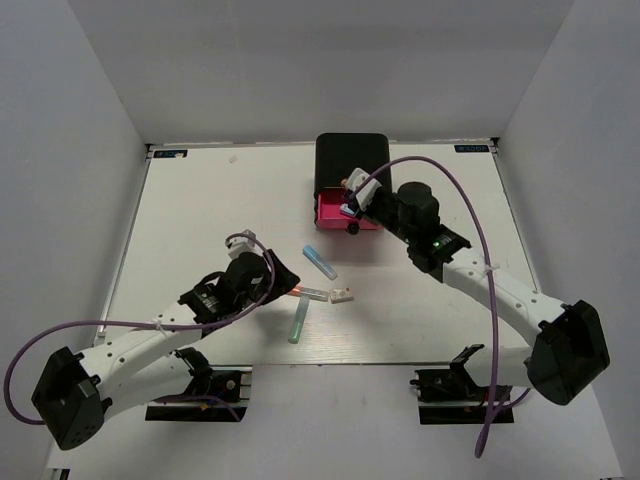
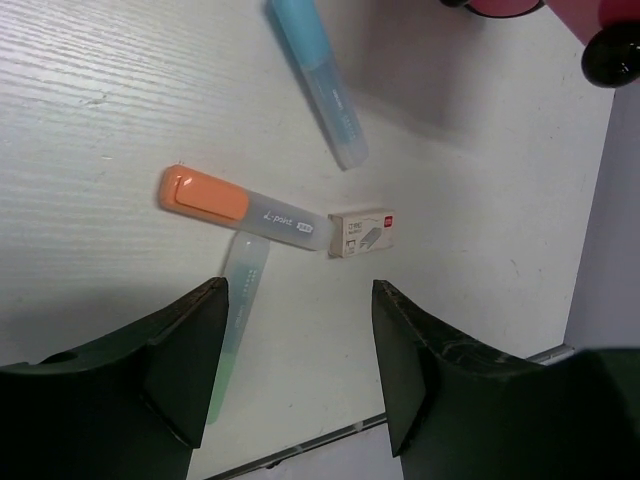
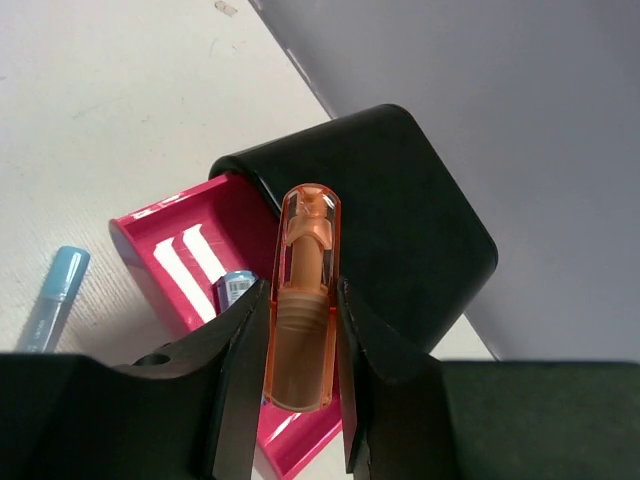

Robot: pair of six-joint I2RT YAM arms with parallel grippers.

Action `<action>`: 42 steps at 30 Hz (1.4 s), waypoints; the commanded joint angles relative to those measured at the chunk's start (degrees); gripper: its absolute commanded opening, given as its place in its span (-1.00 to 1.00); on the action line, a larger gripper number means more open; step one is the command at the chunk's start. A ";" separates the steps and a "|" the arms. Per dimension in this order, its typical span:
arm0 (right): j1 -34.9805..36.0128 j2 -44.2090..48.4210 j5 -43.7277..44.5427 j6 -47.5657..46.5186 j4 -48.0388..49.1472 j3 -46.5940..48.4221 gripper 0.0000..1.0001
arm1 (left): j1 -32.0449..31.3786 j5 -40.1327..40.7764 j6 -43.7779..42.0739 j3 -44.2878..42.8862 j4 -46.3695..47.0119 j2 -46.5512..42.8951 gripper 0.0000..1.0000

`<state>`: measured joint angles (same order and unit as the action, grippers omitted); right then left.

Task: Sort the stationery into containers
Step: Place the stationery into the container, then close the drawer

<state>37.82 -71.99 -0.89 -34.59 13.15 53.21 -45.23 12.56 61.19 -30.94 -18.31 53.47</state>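
My right gripper (image 3: pixel 302 286) is shut on an orange capped stick (image 3: pixel 303 330), held above the open pink drawer (image 3: pixel 150 238) of the black cabinet (image 3: pixel 400 220). A blue item with a barcode label (image 3: pixel 236 288) lies in that drawer. From above, the right gripper (image 1: pixel 352 195) hangs over the drawer (image 1: pixel 330 213). My left gripper (image 2: pixel 300 290) stands open and empty just short of an orange stick (image 2: pixel 240 207), a small white box of staples, a teal stick (image 2: pixel 235 320) and a light blue stick (image 2: pixel 318 80). All these lie on the table beside the left gripper (image 1: pixel 285 285).
The cabinet (image 1: pixel 352 160) stands at the back middle of the white table (image 1: pixel 200 220). The drawer's black knob (image 2: pixel 612 60) faces the loose items. Grey walls close the table on three sides. Purple cables loop from both arms.
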 commanded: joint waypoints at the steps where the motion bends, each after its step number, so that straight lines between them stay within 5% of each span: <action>1: -2.40 -1.93 -5.26 1.89 -1.72 4.00 -0.90 | -0.21 -1.22 -2.65 -2.98 4.23 0.58 0.38; 10: -6.97 -7.20 -12.91 4.97 -10.15 8.84 -0.46 | -0.21 -2.80 -7.48 -6.85 9.07 5.41 0.38; 17: -8.90 -9.31 -14.49 4.97 -12.80 10.86 0.07 | -0.21 -3.86 -9.94 -10.88 12.32 11.03 0.38; 23: -10.40 -8.97 -15.20 6.72 -13.06 12.61 0.13 | -0.21 -5.09 -11.09 -12.83 16.19 16.66 0.36; 26: -11.36 -5.73 -15.99 8.91 -13.06 12.97 -0.26 | -0.21 -6.48 -11.09 -13.97 20.05 20.25 0.24; 27: -11.72 -5.10 -16.08 9.62 -13.06 12.80 -0.83 | -0.21 -7.10 -11.09 -13.97 21.11 21.40 0.19; 28: -12.24 -2.92 -15.64 11.89 -13.06 12.19 -1.00 | -0.21 -7.72 -11.09 -15.19 22.77 22.63 0.09; 42: -17.69 11.87 -15.90 20.44 -17.80 -1.79 -1.00 | 0.32 -8.34 -11.62 -28.03 23.67 39.34 -0.03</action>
<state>20.91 -62.04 -16.29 -16.21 -4.23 52.62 -45.21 4.45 49.80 -56.01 4.75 92.82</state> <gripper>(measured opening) 0.009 0.486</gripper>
